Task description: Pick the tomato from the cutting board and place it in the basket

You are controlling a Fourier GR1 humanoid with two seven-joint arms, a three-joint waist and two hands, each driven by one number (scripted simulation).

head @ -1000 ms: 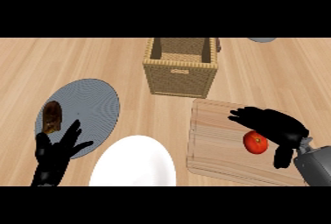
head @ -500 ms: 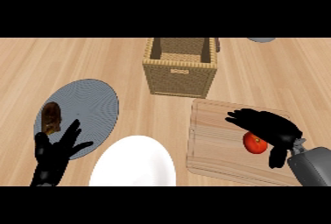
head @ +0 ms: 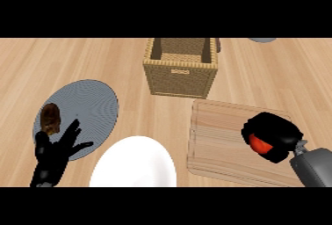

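A red tomato point(head: 261, 143) sits on the wooden cutting board point(head: 220, 140) at the lower right. My right hand point(head: 277, 132) is curled round it, and only a small red patch shows under the fingers. The wicker basket point(head: 180, 81) stands at the top centre, apart from the board's far edge. My left hand point(head: 53, 154) rests open at the lower left, fingers up, beside the grey plate.
A grey plate point(head: 91, 110) at the left carries a brown piece of food point(head: 50, 118). A white plate point(head: 134, 165) lies at the bottom centre between my arms. A grey object point(head: 262, 39) peeks in at the top right edge.
My right hand has closed its fingers down round the tomato, which now is mostly hidden. The left hand has not moved.
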